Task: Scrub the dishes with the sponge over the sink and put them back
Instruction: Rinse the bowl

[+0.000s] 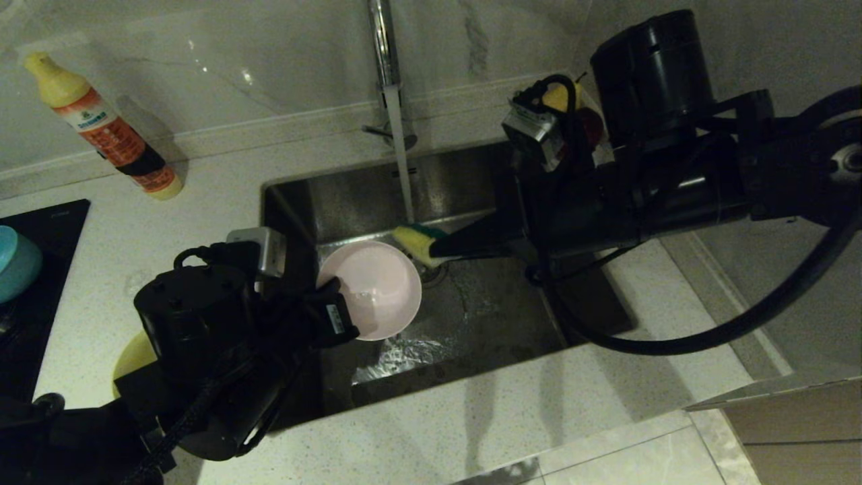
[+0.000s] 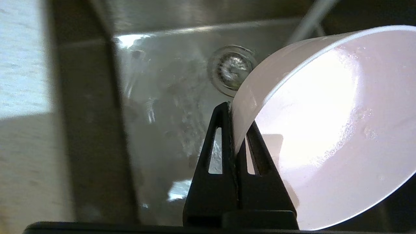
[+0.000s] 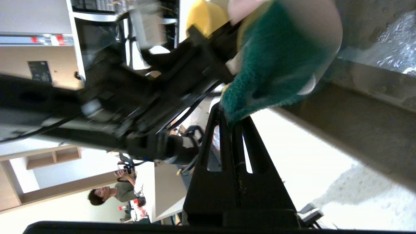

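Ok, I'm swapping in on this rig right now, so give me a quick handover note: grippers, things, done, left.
Left gripper: shut on the pink bowl's rim, held tilted over the sink.
Right gripper: shut on the sponge, just beside the bowl, under the running tap.
Blue bowl sits on the stove; yellow bowl is mostly hidden behind the left arm.
Left: scrub pink, put it back, then probably the others.

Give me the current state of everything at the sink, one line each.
Tap: running, stream falling into the sink.
Sink: wet.
Pink bowl: tilted over the sink, held at its rim.
Sponge: clamped, under the stream beside the bowl.
Left gripper: shut on the bowl.
Right gripper: shut on the sponge.
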